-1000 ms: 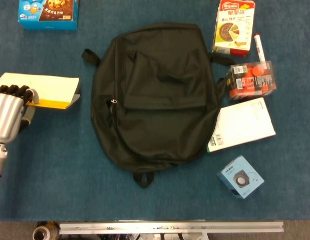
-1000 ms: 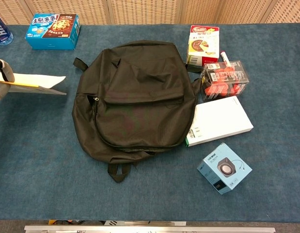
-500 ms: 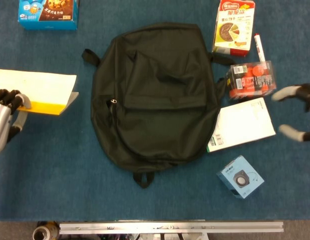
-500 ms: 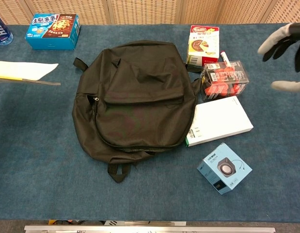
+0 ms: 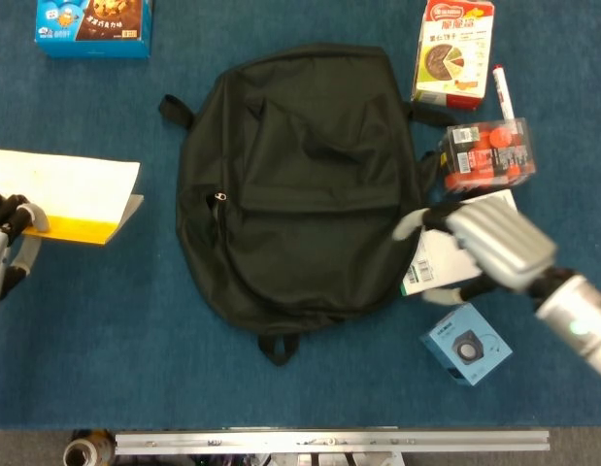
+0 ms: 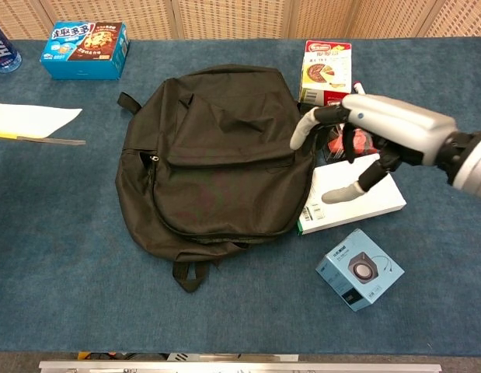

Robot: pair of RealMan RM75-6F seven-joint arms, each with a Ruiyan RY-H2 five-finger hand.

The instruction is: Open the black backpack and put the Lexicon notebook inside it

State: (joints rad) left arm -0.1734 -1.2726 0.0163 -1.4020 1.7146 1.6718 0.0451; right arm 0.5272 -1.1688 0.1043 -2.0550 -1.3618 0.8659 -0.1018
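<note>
**Right hand reaching for the unzipped backpack**

Head view: right hand (image 5: 480, 248), fingers spread and empty, hovers at the black backpack (image 5: 300, 180) — zipper undone. Left hand (image 5: 7, 221) holds the yellow Lexicon notebook (image 5: 62, 194) at the desk's left edge.

Chest view: next, I judge, grasp the backpack's edge to lift it open.

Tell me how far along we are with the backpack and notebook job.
Early stage. Done: the black fabric backpack lies flat and looks unzipped, its silver zipper pull at the left side. In hand: the left hand holds the yellow-edged white notebook at the table's left; the right hand hovers open beside the backpack. Left: lift open the backpack, then put the notebook inside.
</note>
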